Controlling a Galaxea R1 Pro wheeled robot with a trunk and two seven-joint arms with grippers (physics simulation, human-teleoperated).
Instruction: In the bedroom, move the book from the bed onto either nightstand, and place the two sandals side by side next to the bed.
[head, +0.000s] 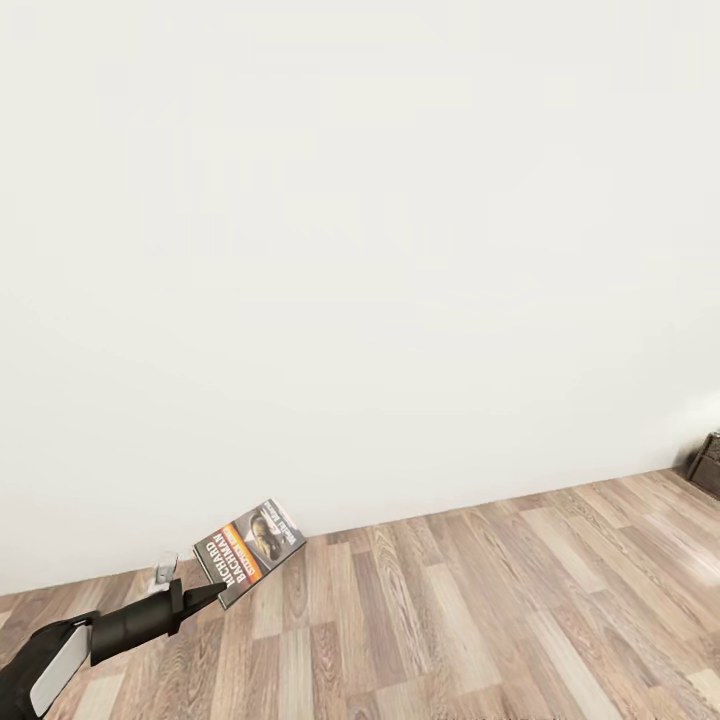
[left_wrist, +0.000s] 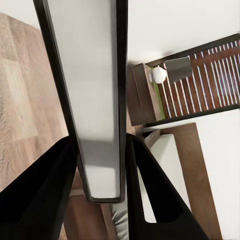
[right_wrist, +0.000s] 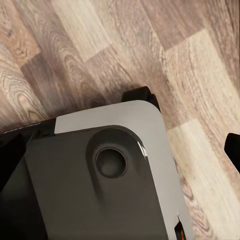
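The left gripper (head: 212, 590) is clamping the book (head: 250, 549) by its lower edge, the book sticking out beyond the fingertips, above the floor (head: 480, 610).

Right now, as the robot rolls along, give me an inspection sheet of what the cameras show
Surface: light wood-plank floor, bare where seen.
Job's things: book pinched at its edge by the left gripper, held off the floor; the left wrist view looks along the book to a nightstand and the bed beyond.
Clutter: dark object at the head view's right edge, unidentifiable.
Grippers: left shut on the book; right cannot tell.
Cables: nothing seen.
Surroundings: plain white wall; round white lamp on the nightstand.
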